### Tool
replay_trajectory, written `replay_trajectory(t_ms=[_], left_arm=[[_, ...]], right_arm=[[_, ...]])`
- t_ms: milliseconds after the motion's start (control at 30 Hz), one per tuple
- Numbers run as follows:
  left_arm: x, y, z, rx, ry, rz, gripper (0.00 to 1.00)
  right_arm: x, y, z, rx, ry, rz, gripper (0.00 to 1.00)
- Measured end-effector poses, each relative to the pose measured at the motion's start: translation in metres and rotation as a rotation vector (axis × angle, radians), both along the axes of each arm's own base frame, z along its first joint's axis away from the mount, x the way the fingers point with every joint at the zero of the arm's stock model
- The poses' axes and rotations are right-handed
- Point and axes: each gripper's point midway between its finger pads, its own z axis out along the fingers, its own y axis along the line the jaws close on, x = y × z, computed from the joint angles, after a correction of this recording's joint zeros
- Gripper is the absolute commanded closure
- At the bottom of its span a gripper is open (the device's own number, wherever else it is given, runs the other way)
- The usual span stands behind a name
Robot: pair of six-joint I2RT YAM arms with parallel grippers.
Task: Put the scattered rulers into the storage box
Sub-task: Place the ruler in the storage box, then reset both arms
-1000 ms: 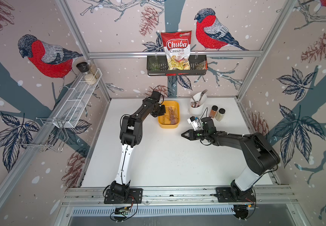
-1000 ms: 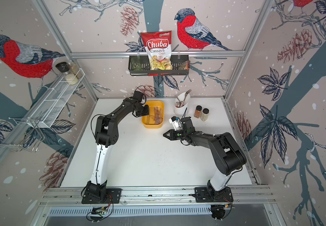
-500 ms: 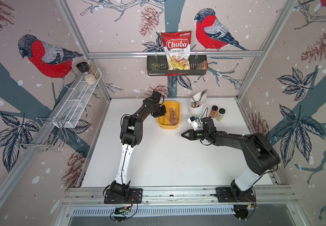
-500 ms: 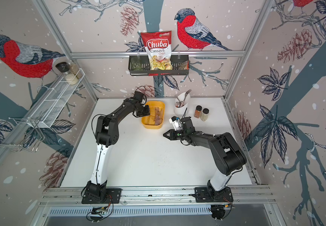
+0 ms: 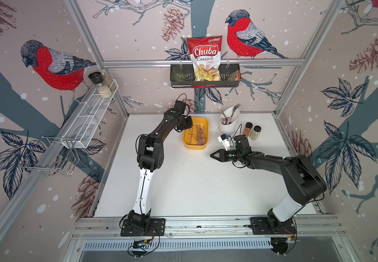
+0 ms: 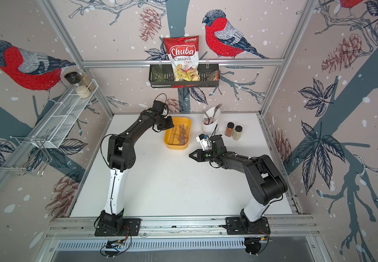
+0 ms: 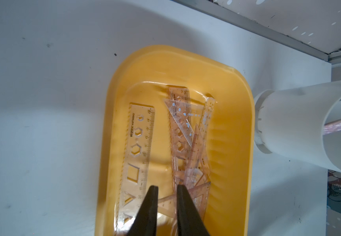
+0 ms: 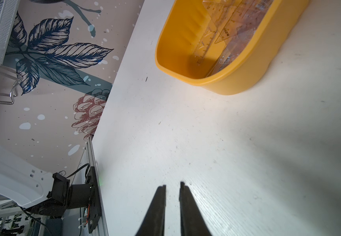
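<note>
The yellow storage box [image 5: 195, 148] [image 6: 176, 147] stands at the back middle of the white table. Several see-through pinkish rulers [image 5: 198, 133] [image 6: 181, 135] lie inside it: a straight stencil ruler [image 7: 139, 143] lies apart from a heap of set squares and rulers [image 7: 188, 147]. My left gripper [image 5: 188, 126] [image 7: 167, 187] hovers over the box's left end, slightly open with nothing between its fingers. My right gripper [image 5: 212, 155] [image 8: 172, 185] hangs low over bare table, in front of and to the right of the box [image 8: 237, 79]. It is a little open and holds nothing.
A white cutlery cup [image 5: 229, 123] with a fork stands right of the box, with two spice jars [image 5: 251, 131] beside it. A wire shelf [image 5: 88, 118] hangs on the left wall. A black basket [image 5: 205, 78] with a chips bag hangs on the back wall.
The left gripper's jaws have parted over the box. The left gripper has risen a little, and the right gripper looks the same.
</note>
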Motion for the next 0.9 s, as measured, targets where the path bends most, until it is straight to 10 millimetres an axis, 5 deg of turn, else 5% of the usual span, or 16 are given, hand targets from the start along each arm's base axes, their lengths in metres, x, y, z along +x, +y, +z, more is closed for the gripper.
replay_trajectory(t_ms=[100,267,367,433,467,567,667,800,900], left_arm=[[-0.002,0.006,0.02,0.013,-0.053,0.017,0.68],[-0.049,0.031,0.054,0.066,-0.169,0.034,0.28],[-0.087,0.051,0.084,0.093,-0.299,0.048,0.06],[-0.108,0.065,0.1,0.126,-0.411,0.073,0.03],[-0.119,0.073,0.104,0.143,-0.466,0.087,0.03],[-0.154,0.101,0.093,0.209,-0.585,0.133,0.06],[-0.177,0.135,0.059,0.327,-0.615,0.2,0.12],[-0.19,0.188,0.029,0.444,-0.609,0.32,0.14],[-0.199,0.197,0.015,0.488,-0.65,0.295,0.13]], right_arm=[[0.002,-0.003,0.009,-0.001,-0.021,-0.017,0.71],[0.02,-0.024,0.054,-0.03,-0.186,-0.16,0.44],[0.028,-0.054,0.082,-0.077,-0.327,-0.323,0.23],[0.032,-0.088,0.094,-0.13,-0.42,-0.474,0.0],[0.035,-0.103,0.097,-0.154,-0.453,-0.54,0.0],[0.038,-0.148,0.092,-0.273,-0.601,-0.692,0.0],[0.033,-0.18,0.063,-0.423,-0.656,-0.762,0.0],[0.033,-0.245,0.036,-0.564,-0.682,-0.958,0.0],[0.022,-0.271,0.018,-0.59,-0.696,-1.023,0.0]])
